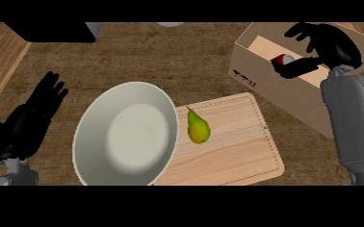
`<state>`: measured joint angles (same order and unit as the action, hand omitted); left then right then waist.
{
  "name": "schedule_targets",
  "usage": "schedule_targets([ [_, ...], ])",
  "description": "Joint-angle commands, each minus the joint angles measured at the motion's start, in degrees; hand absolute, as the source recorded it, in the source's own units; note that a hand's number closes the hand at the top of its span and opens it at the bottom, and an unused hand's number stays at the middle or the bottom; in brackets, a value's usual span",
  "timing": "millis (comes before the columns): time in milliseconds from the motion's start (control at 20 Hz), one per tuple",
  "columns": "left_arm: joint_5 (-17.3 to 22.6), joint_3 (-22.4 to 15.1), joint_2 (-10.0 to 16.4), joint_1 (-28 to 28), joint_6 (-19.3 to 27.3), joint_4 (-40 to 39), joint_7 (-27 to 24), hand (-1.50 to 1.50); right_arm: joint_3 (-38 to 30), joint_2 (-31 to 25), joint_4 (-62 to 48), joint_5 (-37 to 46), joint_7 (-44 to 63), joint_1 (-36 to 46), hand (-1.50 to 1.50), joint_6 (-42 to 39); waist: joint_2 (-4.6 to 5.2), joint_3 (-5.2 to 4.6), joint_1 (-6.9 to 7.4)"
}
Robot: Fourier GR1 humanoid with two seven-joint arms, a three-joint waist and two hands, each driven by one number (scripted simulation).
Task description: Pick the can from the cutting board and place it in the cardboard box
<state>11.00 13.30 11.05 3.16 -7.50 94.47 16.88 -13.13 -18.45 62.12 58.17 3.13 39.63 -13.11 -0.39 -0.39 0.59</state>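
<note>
A red and white can lies inside the open cardboard box at the upper right. My right hand hovers over the box with its fingers spread and relaxed, thumb just beside the can, not curled round it. The wooden cutting board lies at the lower middle and carries a yellow-green pear. My left hand rests open at the left edge, fingers pointing up.
A large pale round bowl overlaps the board's left side. A dark block sits at the top left, and a lighter wooden strip runs along the left edge. The counter is dark brown wood.
</note>
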Motion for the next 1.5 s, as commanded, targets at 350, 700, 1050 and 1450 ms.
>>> schedule_targets([
  [350, -0.26, -0.07, -0.27, 0.90, 0.48, -0.27, 0.45, 0.00, -8.89, 5.92, -5.22, -12.36, -11.29, -1.75, -1.50, 11.34, 0.55, 0.48, -0.59],
  [700, 0.86, 0.93, 0.42, -0.80, -0.03, 2.36, 1.31, 0.00, -21.49, 1.34, -5.63, -26.60, -11.52, 0.63, -1.50, 7.56, 0.42, 0.45, -0.39],
  [1050, 1.45, 1.40, 1.13, -0.67, -0.41, 2.56, 2.95, 0.00, -27.36, -8.57, -11.49, -34.75, -11.57, 0.10, -1.50, 0.82, 0.51, 0.44, -0.15],
  [1450, 0.08, 1.90, 1.08, 2.36, -1.06, -4.87, -2.16, 0.00, -27.72, -19.90, -20.31, -40.24, -19.56, -1.75, -1.50, -9.30, 0.59, 0.41, -0.33],
])
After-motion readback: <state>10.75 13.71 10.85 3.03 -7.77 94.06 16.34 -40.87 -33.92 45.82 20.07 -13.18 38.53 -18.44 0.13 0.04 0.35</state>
